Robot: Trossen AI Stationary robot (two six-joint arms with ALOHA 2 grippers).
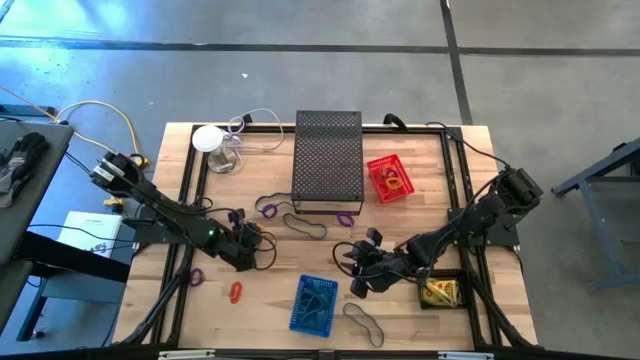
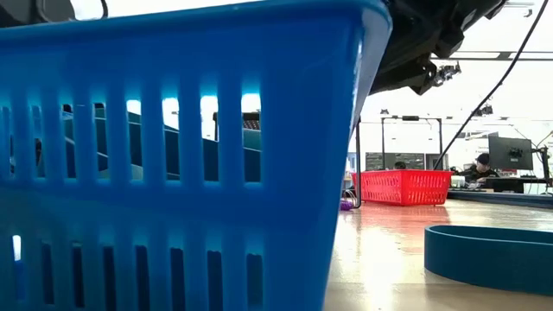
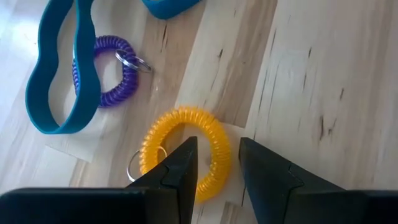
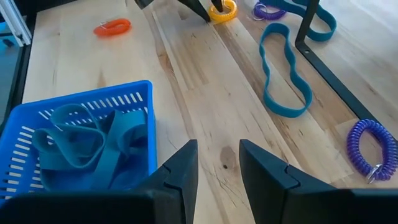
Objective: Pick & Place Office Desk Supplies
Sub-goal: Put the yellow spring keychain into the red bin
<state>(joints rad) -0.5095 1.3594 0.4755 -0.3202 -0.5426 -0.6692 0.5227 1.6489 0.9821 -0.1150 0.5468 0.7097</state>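
Note:
A yellow coil band with a key ring (image 3: 186, 146) lies flat on the wooden table (image 1: 270, 300). My left gripper (image 3: 217, 171) stands open over it, one finger inside the loop and one outside. It also shows in the high view (image 1: 255, 245). My right gripper (image 4: 217, 171) hangs open above bare wood beside the blue basket (image 4: 81, 143), which holds teal bands. It holds nothing. Loose on the table lie a purple coil (image 3: 112, 71), a teal band (image 3: 62, 74) and an orange coil (image 4: 112, 27). My left gripper straddles the near side of the yellow coil's rim (image 3: 219, 152), slanting down from the table's left. One finger (image 3: 180, 168) stands inside the loop, the other (image 3: 267, 177) outside. I cannot tell whether either finger touches the coil. The coil lies flat on the table.
A tall black mesh box (image 1: 328, 160) stands at the far middle, with a red basket (image 1: 390, 178) to its right. A white round object with a cable (image 1: 208, 138) sits far left. Yellow packets (image 1: 440, 292) lie near right. More teal bands (image 4: 283, 68) and purple coils (image 4: 373, 152) lie about.

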